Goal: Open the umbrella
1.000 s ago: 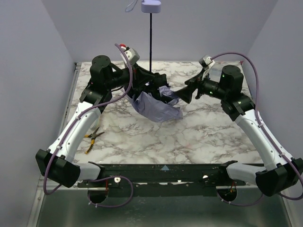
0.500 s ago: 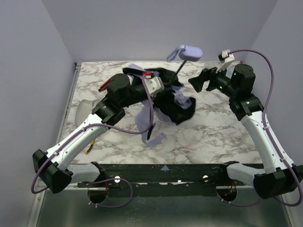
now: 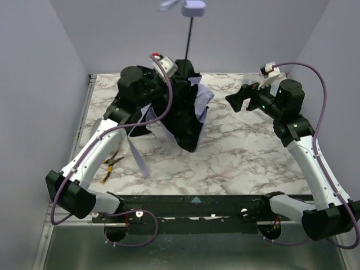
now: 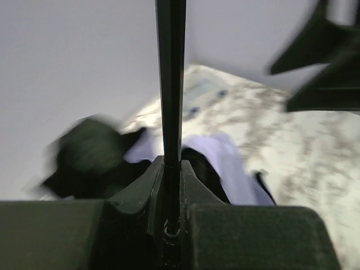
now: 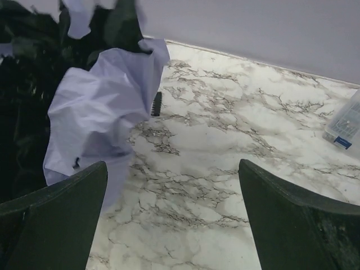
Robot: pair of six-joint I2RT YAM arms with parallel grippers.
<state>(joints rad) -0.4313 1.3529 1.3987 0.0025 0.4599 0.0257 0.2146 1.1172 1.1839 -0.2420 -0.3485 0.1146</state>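
The umbrella (image 3: 185, 115) hangs in the air, canopy down, black lining and lavender fabric bunched and folded. Its thin black shaft (image 3: 189, 39) points up to the small lavender handle (image 3: 194, 8) at the top of the view. My left gripper (image 3: 173, 70) is shut on the shaft (image 4: 170, 84) just above the canopy. A lavender strap (image 3: 135, 152) dangles toward the table. My right gripper (image 3: 235, 100) is open and empty, to the right of the canopy and apart from it; its view shows the crumpled lavender fabric (image 5: 101, 107) at left.
Yellow-handled pliers (image 3: 109, 165) lie on the marble table (image 3: 236, 157) at the left. A small clear box (image 5: 346, 121) sits at the far right. Grey walls enclose the table on three sides.
My left arm swung the umbrella from tilted to upright, so the handle rose to the top and the canopy hangs down. The right gripper has moved to the right.
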